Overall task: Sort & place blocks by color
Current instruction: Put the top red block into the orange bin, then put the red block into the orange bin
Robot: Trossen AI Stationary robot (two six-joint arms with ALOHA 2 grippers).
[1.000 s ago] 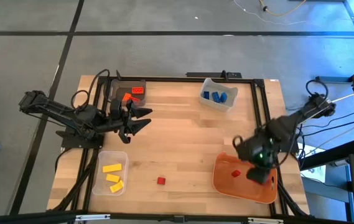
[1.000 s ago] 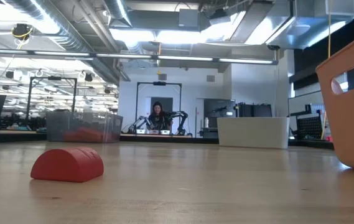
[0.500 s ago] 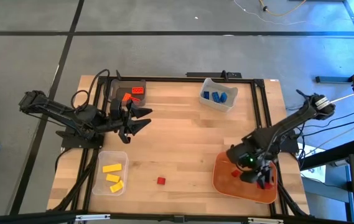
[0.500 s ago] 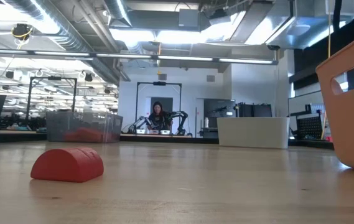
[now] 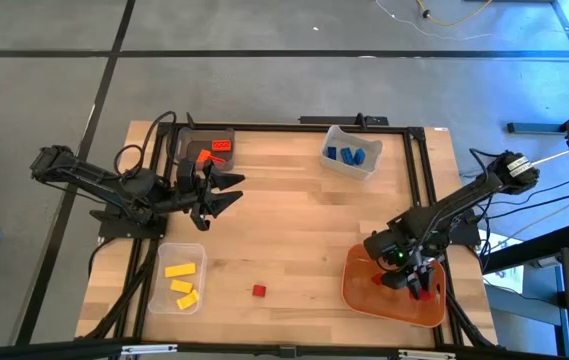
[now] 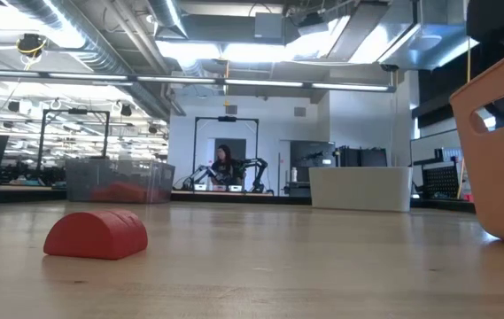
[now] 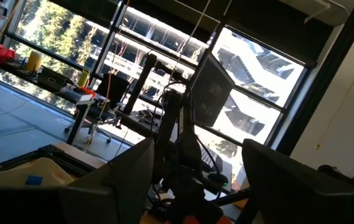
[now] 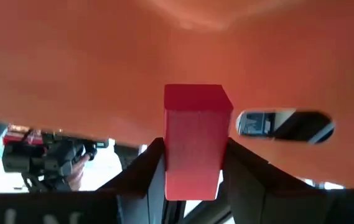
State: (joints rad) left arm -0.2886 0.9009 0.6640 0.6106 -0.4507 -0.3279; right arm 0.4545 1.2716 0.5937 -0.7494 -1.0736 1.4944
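On the wooden table (image 5: 294,220), the right gripper (image 5: 419,290), clamped on a red block (image 8: 193,140), has sunk lower into the orange tray (image 5: 364,293); the left gripper (image 5: 226,192) stays spread near the far left corner.

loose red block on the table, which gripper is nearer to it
Left. The left gripper hovers open up-table of the red block, near the grey bin. The right gripper is farther, inside the orange tray, holding another red block.

- The left gripper (image 7: 189,180) has two dark fingers (image 7: 124,177) standing apart, nothing between them.
- Beyond them, large windows (image 7: 164,68) show trees and a building frame.
- A pale bin (image 7: 21,177) holds a small blue piece (image 7: 34,180).
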